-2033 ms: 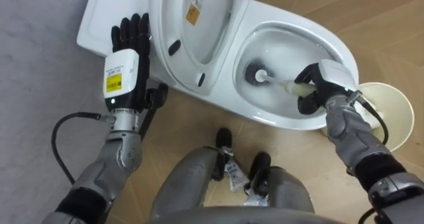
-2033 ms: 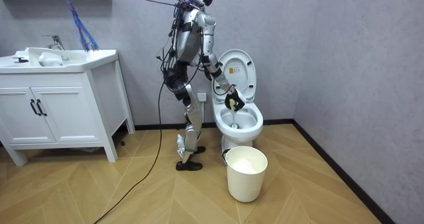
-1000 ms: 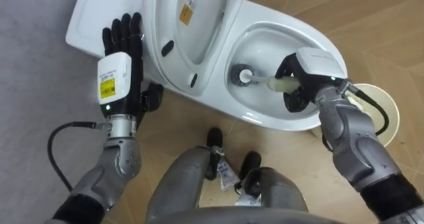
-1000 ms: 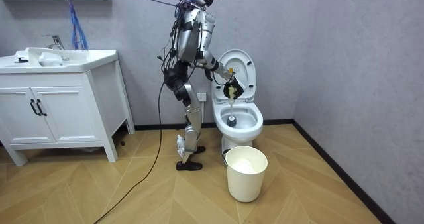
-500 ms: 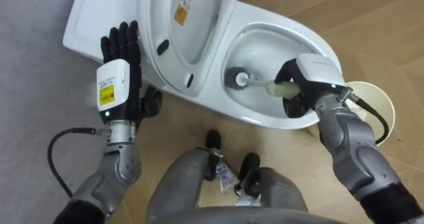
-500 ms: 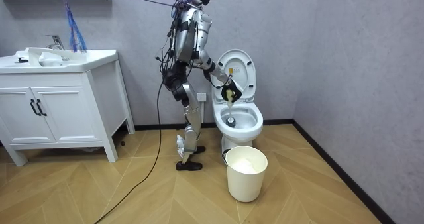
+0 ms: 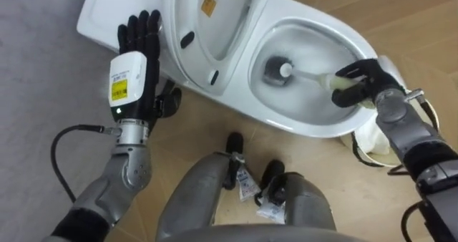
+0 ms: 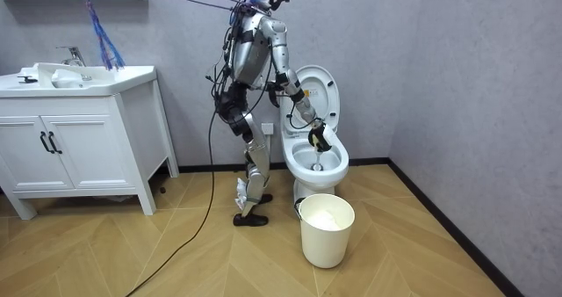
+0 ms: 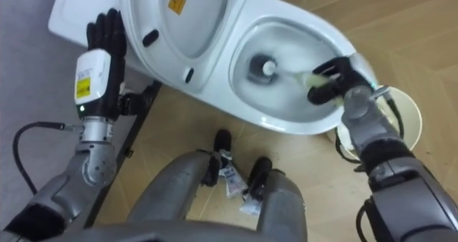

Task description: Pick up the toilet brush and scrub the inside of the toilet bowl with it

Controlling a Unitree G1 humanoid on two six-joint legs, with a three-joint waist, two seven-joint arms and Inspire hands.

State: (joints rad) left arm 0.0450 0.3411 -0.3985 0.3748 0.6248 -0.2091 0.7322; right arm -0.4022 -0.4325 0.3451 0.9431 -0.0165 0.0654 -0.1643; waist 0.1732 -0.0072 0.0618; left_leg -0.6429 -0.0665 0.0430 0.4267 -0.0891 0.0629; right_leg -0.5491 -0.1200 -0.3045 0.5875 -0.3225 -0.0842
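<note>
The white toilet [image 7: 300,131] stands before me with its seat and lid [image 7: 215,27] raised. A brush with a pale handle [image 7: 315,76] reaches into the bowl, its dark head [image 7: 275,71] resting near the bottom. My right hand [image 7: 361,84] is shut on the handle's end over the bowl's right rim; it also shows as the right hand [image 9: 333,81] and the right hand [image 8: 318,137]. My left hand [image 7: 136,56] is open, fingers straight, held beside the raised lid by the cistern [image 7: 107,16]. I stand at the toilet's [image 8: 316,161] side, on the room view's left.
A cream waste bin [image 8: 327,229] with a white liner stands on the wooden floor just in front of the toilet, below my right arm as the bin [image 9: 401,109]. A white vanity [image 8: 79,130] with a sink stands at the room view's left. Grey walls close in behind.
My right hand has dropped and moved out toward the bowl's right rim, tilting the brush outward. The left hand keeps its place by the lid; the head camera shifted slightly.
</note>
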